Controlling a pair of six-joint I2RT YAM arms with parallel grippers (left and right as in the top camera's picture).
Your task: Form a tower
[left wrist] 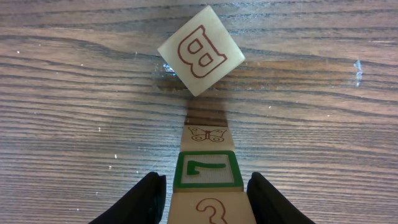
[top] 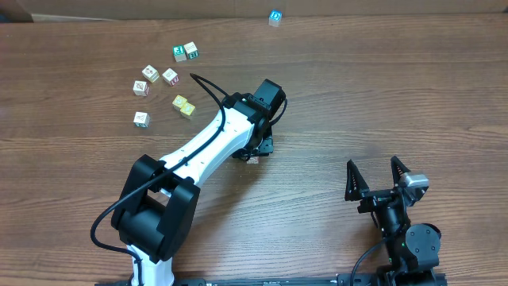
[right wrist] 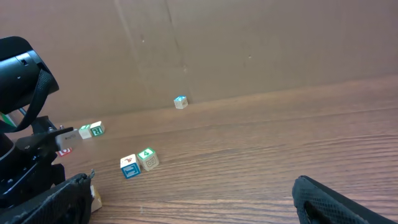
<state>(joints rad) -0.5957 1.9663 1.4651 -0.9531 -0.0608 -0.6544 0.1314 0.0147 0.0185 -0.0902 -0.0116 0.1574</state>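
The left wrist view shows the tower [left wrist: 208,169] as a narrow column of three cream cubes running away from the camera: a red-printed cube nearest, then a green-framed cube, then a butterfly cube. Its top face is not visible. My left gripper [left wrist: 206,208] has a black finger pressed against each side of the nearest cube. A cube with a red letter B [left wrist: 201,51] sits turned diagonally beyond the column's far end, over its own shadow. In the overhead view the left gripper [top: 258,147] hides the column. My right gripper [top: 371,164] stands open and empty at the front right.
Several loose cubes [top: 151,74] lie scattered at the back left, two yellow cubes [top: 184,106] among them. A single blue-topped cube [top: 275,17] stands at the far edge by the cardboard wall [right wrist: 249,50]. The left arm [top: 198,151] crosses the table diagonally.
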